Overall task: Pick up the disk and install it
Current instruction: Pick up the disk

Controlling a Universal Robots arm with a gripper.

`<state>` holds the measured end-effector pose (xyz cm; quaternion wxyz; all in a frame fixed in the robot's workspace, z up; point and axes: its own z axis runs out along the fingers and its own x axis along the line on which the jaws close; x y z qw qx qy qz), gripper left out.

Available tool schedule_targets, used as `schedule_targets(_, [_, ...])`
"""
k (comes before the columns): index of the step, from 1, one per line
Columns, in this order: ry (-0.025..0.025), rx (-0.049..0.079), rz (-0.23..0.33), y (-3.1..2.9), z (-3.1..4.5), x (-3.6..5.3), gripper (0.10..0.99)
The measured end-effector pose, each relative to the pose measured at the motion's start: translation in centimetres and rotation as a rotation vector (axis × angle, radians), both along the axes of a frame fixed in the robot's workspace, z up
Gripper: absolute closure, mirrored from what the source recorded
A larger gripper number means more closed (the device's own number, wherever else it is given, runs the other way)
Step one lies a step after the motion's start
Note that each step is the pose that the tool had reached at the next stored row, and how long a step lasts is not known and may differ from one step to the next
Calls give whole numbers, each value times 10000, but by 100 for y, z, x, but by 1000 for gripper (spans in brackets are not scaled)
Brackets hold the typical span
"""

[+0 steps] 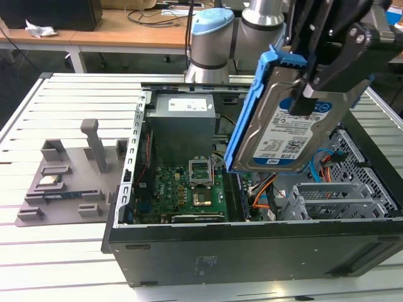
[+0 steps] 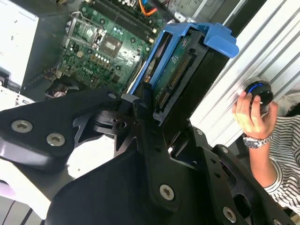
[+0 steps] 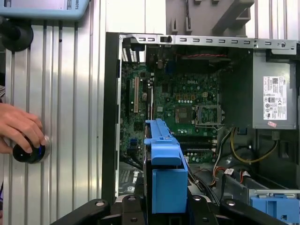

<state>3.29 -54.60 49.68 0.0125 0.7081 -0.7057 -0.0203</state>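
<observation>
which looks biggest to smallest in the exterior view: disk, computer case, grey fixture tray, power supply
1. computer case
2. disk, though it is held up nearer the camera, which inflates it
3. grey fixture tray, not far behind the disk, so this pair is unsure
4. power supply

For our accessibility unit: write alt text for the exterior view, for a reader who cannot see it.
The gripper holds the blue-framed disk tilted above the open computer case on a slatted table. A grey fixture lies at the exterior view's left.
</observation>
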Motion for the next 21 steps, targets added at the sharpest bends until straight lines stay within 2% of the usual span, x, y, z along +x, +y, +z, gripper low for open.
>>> schedule_targets(3, [1,1,0,0,0,109,722])
schedule_targets(5, [2,0,0,0,0,243,722])
schedule_targets(10, [4,0,0,0,0,447,722])
schedule_targets(13, [7,0,0,0,0,614,722])
schedule_targets(15, [9,1,0,0,0,757,722])
schedule_targets(21, [15,0,-1,0,-3,997,722])
